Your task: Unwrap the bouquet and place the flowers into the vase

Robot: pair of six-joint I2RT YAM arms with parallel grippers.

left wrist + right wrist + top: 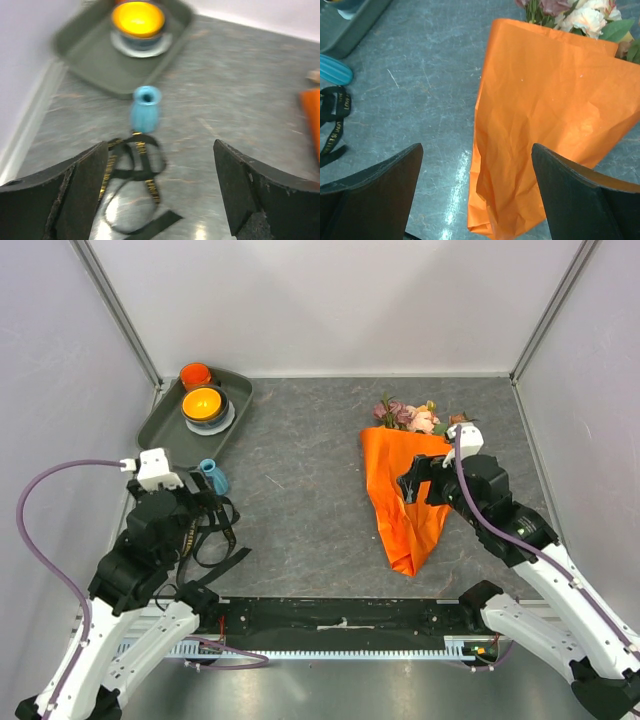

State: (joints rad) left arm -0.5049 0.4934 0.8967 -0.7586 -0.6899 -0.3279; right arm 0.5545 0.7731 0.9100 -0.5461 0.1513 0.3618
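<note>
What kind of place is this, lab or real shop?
Most likely a lab test cell: plain white walls box in a grey table, with staged props such as the bouquet and a tray of dishes.

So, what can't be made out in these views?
- Flower stems: wrapped inside the orange paper, top and right wrist views; only blooms show.
- Black ribbon lettering: blurred, left wrist view.
- Teal vase: cut by left edge, right wrist view.

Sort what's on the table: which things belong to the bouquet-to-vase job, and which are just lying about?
Job: orange paper wrap, flowers, vase, loose black ribbon.
Lying about: grey tray, orange bowl, orange cup.
</note>
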